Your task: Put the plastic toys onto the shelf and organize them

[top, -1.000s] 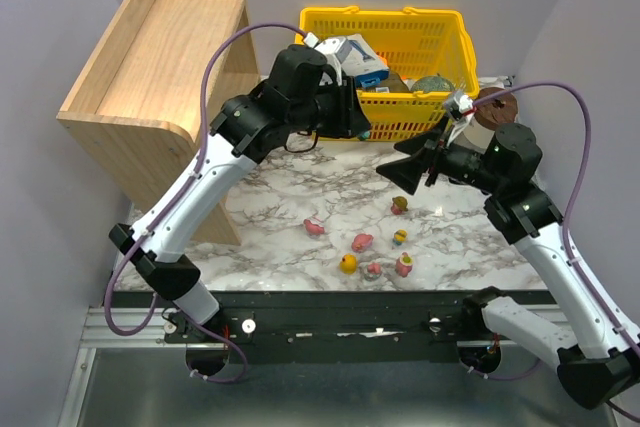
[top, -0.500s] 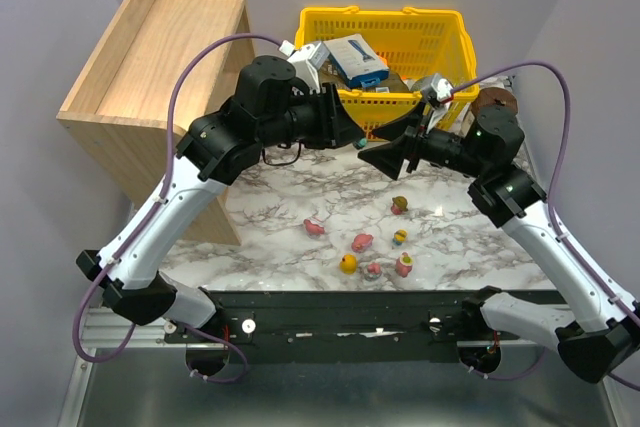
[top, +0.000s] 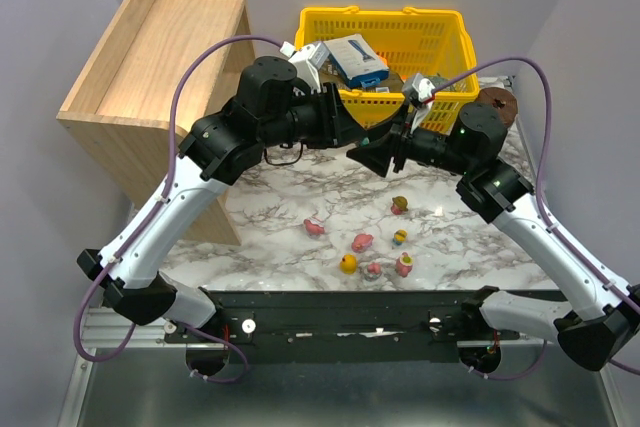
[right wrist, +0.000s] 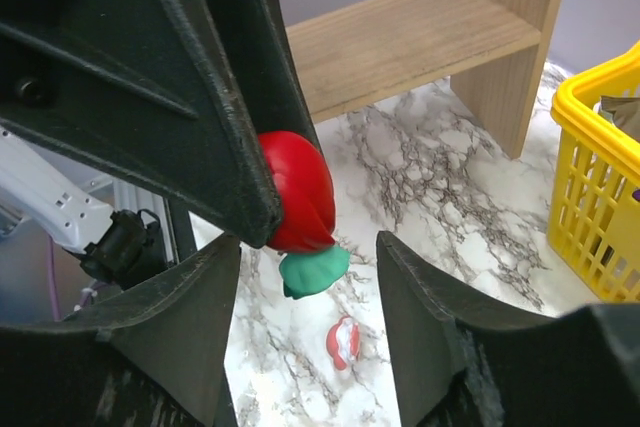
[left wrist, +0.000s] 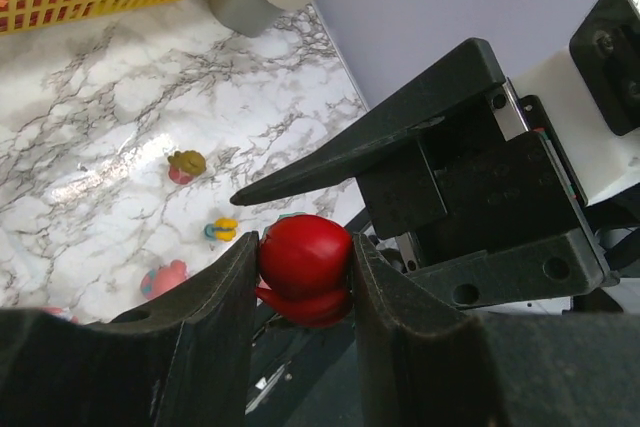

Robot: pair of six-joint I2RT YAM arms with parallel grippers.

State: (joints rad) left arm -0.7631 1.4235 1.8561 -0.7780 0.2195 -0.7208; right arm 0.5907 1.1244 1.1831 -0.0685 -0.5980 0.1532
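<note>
R jaws nearer, gaps round L jaws' toy [left wrist: 303, 252]

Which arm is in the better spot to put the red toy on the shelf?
Left. The left hand grips the red toy, and the shelf stands on that side. The right hand is open around the toy, not holding it.

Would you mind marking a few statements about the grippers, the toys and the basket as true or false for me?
1. The left gripper is shut on a red toy. True.
2. The right gripper is clamped on the red toy. False: its jaws stand open near it.
3. The yellow basket sits on the shelf. False: it stands on the table beside the shelf.
4. Several small toys lie on the table. True.
</note>
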